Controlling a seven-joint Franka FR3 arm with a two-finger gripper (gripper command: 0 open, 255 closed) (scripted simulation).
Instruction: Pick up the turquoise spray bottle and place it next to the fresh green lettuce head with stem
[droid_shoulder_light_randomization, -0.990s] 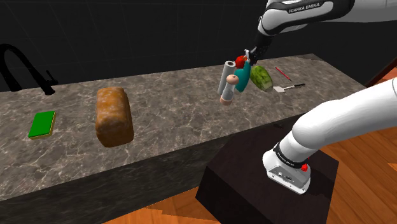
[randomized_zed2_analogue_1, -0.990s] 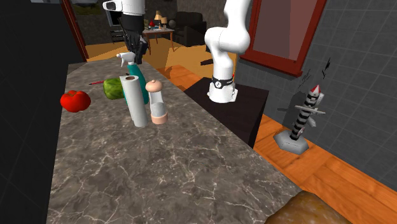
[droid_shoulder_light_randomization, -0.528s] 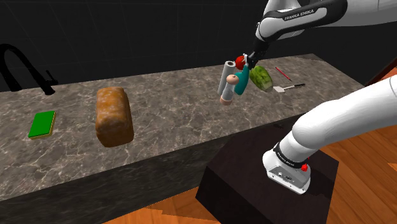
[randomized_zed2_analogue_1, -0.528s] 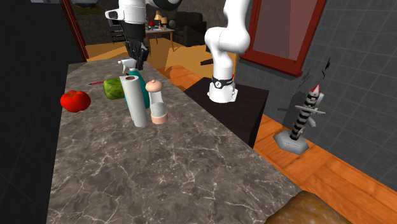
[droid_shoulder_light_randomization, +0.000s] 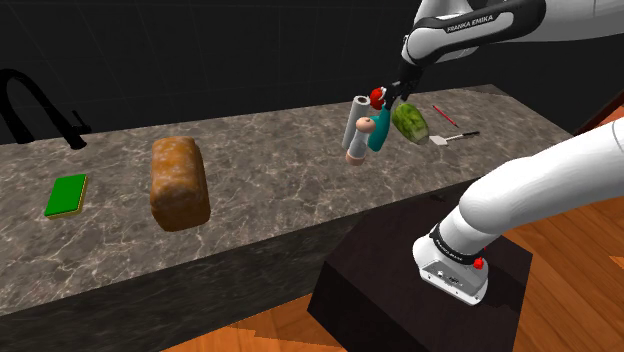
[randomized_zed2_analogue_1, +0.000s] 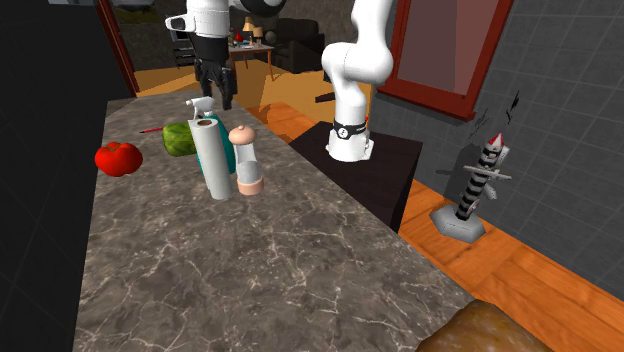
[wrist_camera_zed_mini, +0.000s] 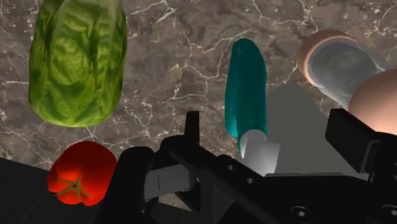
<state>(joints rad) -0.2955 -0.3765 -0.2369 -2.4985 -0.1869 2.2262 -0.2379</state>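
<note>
The turquoise spray bottle with a white trigger head stands roughly upright on the grey marbled counter, head toward 12 o'clock. It sits between the black gripper's fingers, which are spread and seemingly clear of it. The leafy green lettuce head lies just beside, at the shoulder view's 3 o'clock.

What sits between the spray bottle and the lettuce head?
Nothing; the wrist view shows bare marbled counter between the turquoise spray bottle and the lettuce head.
</note>
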